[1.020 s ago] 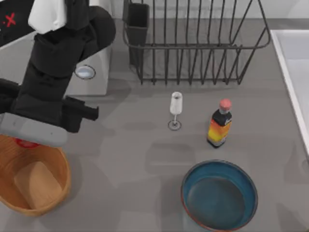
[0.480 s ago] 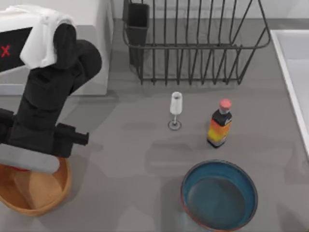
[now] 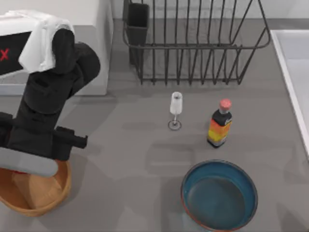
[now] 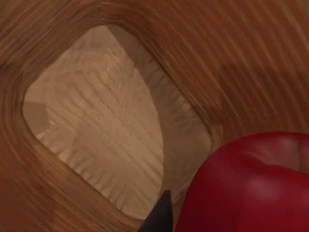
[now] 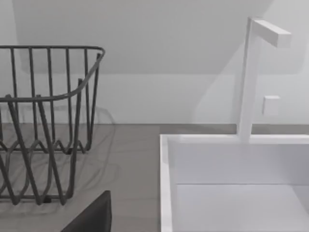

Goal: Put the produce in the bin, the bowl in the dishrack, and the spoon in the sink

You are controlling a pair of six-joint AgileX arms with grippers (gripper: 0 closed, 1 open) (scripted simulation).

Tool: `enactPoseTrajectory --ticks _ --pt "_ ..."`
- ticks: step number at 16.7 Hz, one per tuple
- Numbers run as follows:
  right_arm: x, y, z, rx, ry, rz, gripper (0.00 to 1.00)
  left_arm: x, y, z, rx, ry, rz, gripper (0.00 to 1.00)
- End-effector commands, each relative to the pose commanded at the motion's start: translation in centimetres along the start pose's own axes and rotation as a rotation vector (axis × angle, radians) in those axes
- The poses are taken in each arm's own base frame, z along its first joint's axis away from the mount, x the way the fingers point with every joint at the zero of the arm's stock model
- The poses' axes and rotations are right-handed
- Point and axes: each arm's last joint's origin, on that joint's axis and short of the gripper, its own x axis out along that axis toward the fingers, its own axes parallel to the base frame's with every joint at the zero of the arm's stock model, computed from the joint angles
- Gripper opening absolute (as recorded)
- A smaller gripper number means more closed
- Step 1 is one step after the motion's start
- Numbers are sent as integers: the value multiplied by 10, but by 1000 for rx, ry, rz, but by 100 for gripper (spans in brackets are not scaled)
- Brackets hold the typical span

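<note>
Red produce (image 4: 251, 186) hung inside wicker bin (image 3: 60, 191), apparently pinched in left jaws, low for gentle release; right jaws: cannot tell.

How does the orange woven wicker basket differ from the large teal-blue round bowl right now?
The orange woven wicker basket sits at the table's left edge, partly under the left arm; the large teal-blue round bowl stands uncovered toward the right. The basket is wicker, the bowl smooth and glossy. Both open upward.

1. Wicker bin (image 3: 62, 186): orange-tan weave, paler tan floor.
2. Apple (image 4: 251, 186): glossy red.
3. Bowl (image 3: 218, 195): teal-blue inside, reddish-brown rim.
4. Dishrack (image 3: 193, 43): black wire.
5. Bottle (image 3: 219, 124): orange-yellow label, pink cap.
6. Sink (image 5: 231, 188): white.
</note>
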Motion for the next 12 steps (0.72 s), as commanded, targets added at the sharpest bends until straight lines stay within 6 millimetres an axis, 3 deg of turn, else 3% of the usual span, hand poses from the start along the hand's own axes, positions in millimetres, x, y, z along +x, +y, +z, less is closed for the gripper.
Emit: enactPoseTrajectory --ticks 11,12 --pt "0 0 0 0 0 0 100 0 0 0 0 0 0 98" --pt "0 0 0 0 0 0 100 0 0 0 0 0 0 100"
